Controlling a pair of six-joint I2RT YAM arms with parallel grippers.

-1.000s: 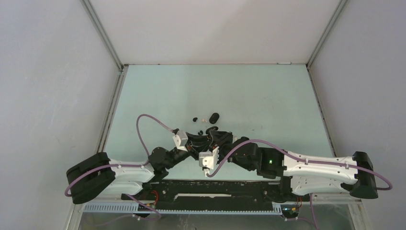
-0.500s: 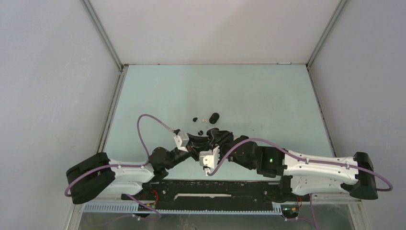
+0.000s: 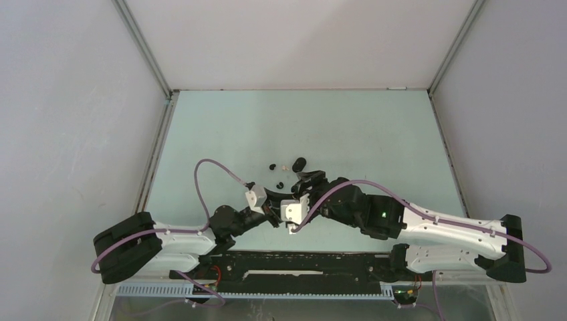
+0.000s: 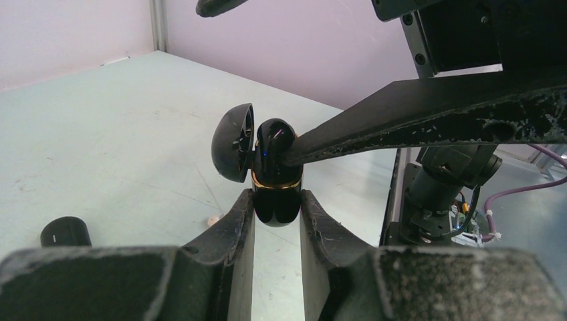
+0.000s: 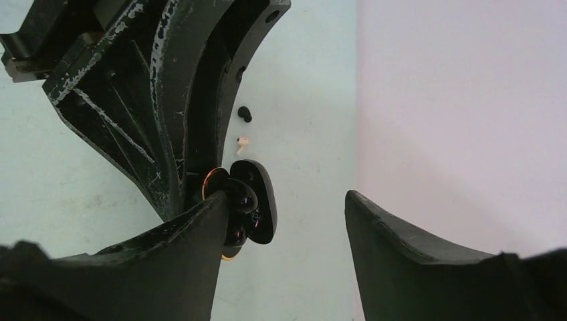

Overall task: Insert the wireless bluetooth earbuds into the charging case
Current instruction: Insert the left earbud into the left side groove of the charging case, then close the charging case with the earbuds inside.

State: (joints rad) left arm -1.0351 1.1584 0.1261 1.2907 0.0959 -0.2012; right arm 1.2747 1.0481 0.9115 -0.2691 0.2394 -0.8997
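In the left wrist view my left gripper (image 4: 277,200) is shut on the black charging case (image 4: 277,197), which has a gold ring and stands upright. Its lid (image 4: 233,142) hangs open to the left. A black earbud (image 4: 273,137) sits in the case's top. My right gripper (image 5: 287,200) is open; one of its fingers (image 4: 428,114) touches the earbud from the right, the other stands well apart. From above, both grippers meet at the table's middle front: the left gripper (image 3: 269,199) and the right gripper (image 3: 307,179).
Loose on the table behind the grippers lie a black bud (image 3: 273,166), a whitish bud (image 3: 284,167) and a second black pebble-shaped case (image 3: 299,163). Another black bud (image 3: 280,185) lies nearer. The black bud (image 5: 245,114) and whitish bud (image 5: 242,142) also show past the right fingers.
My right gripper has opened from nearly shut and let go of the earbud at the case's top. The right arm has shifted slightly toward the back. The left gripper keeps its hold.
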